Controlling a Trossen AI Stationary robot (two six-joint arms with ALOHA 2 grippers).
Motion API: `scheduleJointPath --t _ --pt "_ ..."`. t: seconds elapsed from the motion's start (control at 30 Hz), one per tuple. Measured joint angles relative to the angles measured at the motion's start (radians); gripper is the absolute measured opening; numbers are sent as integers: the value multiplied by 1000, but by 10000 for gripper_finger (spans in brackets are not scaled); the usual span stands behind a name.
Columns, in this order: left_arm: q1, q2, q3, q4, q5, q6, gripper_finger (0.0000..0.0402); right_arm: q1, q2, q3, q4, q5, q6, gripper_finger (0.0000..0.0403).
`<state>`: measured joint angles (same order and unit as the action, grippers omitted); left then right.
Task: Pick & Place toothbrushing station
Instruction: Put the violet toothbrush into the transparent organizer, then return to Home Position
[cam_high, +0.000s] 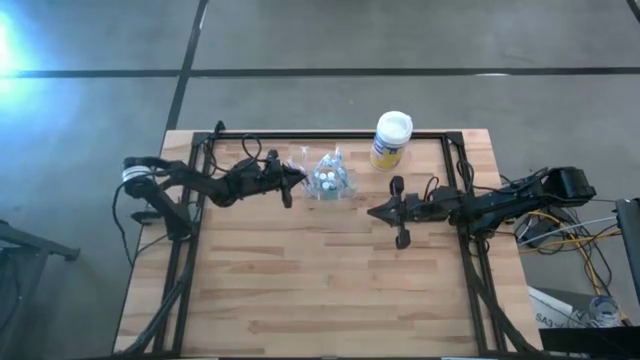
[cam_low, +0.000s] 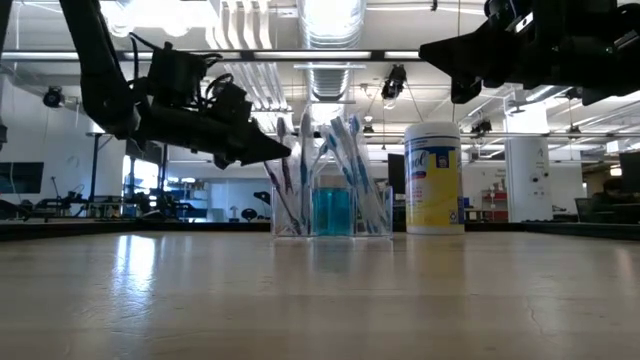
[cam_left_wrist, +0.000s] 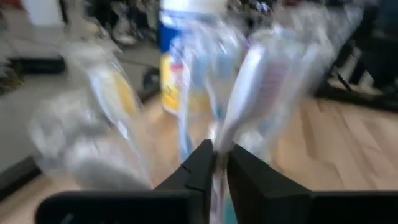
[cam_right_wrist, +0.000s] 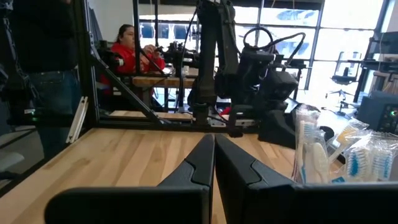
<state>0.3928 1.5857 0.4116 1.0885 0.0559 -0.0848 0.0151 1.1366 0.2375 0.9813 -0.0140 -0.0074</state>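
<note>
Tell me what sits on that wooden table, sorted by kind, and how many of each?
Clear plastic cup of toothbrushes: 1
Yellow canister with a white lid: 1
Robot arms over the table, the left gripper beside the cup, the right gripper apart from it: 2
Total: 4

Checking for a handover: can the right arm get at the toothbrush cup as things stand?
Probably yes: bare table lies between the right gripper and the toothbrush cup. The left gripper crowds only the cup's far side.

My left wrist view is all blurry, so I cannot tell if my left gripper holds anything from the toothbrushing station
</note>
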Motion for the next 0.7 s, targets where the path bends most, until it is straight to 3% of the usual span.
scheduleJointPath --t 0.37,0.57,0.7 --pt "-1 -202 -6 -233 58 55 139 0 0 0 0 0 4 8" --pt "-1 -344 -6 -355 88 107 167 0 0 0 0 0 5 8" --pt "-1 -519 -6 -562 157 130 171 0 0 0 -4 0 8 8"
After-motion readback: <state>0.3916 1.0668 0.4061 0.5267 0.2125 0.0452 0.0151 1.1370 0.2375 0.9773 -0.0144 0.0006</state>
